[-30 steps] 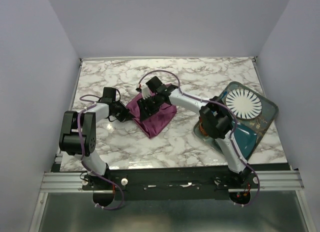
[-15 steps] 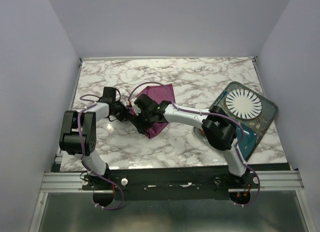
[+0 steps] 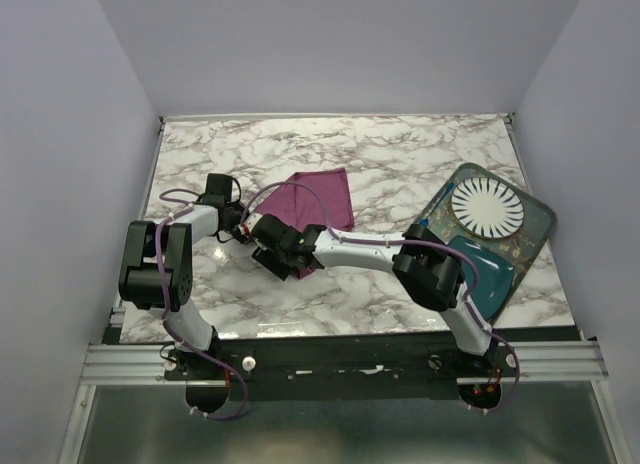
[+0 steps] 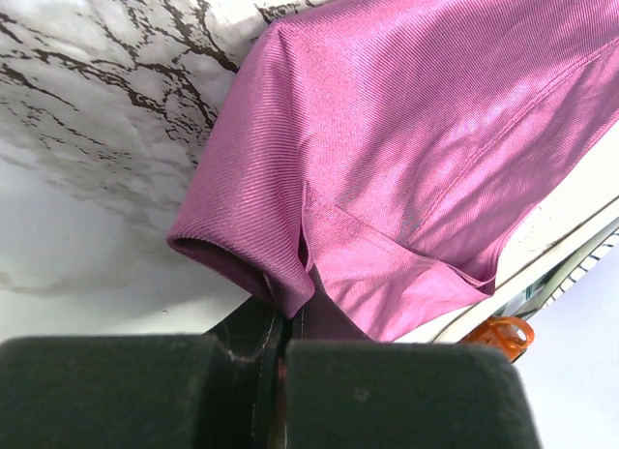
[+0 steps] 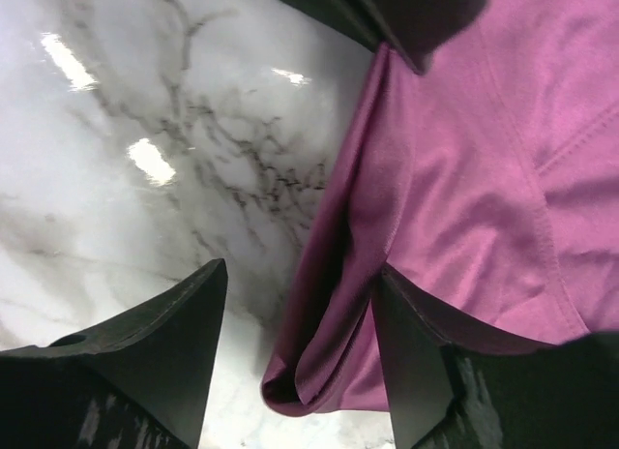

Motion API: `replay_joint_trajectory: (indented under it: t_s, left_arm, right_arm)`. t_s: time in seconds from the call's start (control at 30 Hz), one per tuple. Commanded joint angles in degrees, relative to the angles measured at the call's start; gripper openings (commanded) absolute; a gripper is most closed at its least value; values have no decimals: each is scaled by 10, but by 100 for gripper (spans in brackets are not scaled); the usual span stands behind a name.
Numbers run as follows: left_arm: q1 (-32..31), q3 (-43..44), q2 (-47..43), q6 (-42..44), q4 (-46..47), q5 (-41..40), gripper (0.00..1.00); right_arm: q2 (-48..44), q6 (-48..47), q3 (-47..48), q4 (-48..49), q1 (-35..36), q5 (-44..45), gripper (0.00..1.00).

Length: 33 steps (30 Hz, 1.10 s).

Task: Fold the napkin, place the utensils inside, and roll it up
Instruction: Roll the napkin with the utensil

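Plum cloth, pinched: we log the left gripper [image 4: 285, 338] clamped on the napkin [image 3: 318, 199] corner farthest from the white plate [image 3: 486, 209]. Right gripper [image 5: 298, 275] parted, astride the folded edge there. Napkin lies on the marble table [image 3: 400, 154], well left of the plate.

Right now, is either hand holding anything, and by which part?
The left hand is shut on the plum-purple cloth napkin, pinching a folded corner. The right hand is open astride the fold, gripping nothing.
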Motion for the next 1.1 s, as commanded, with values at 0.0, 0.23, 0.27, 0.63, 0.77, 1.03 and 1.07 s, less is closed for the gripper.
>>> replay_joint_trajectory:
  t_s: [0.0,0.23,0.27,0.63,0.77,1.03,1.07]
  left_arm:
    - [2,-6,24,8,-38,-47,0]
    - [2,-5,28,11,-38,-48,0]
    - [1,-5,27,13,-38,-49,0]
    - [1,15,24,91,-48,-65,13]
    - [-3,22,9,118,-53,-70,26]
    - [-7,42,-55,190,-90,-81,53]
    - [-7,43,-73,195,-101,-83,54]
  right_arm:
    - [13,22,-21,5,-5,75,61]
    - [8,16,-36,4,-6,86,38]
    - [6,16,-36,4,-7,67,33]
    - [5,49,-31,-2,-100,-269,7]
    - [31,68,-22,-3,-146,-414,0]
    - [100,127,7,-3,-208,-560,1]
    - [107,134,10,-4,-212,-576,1]
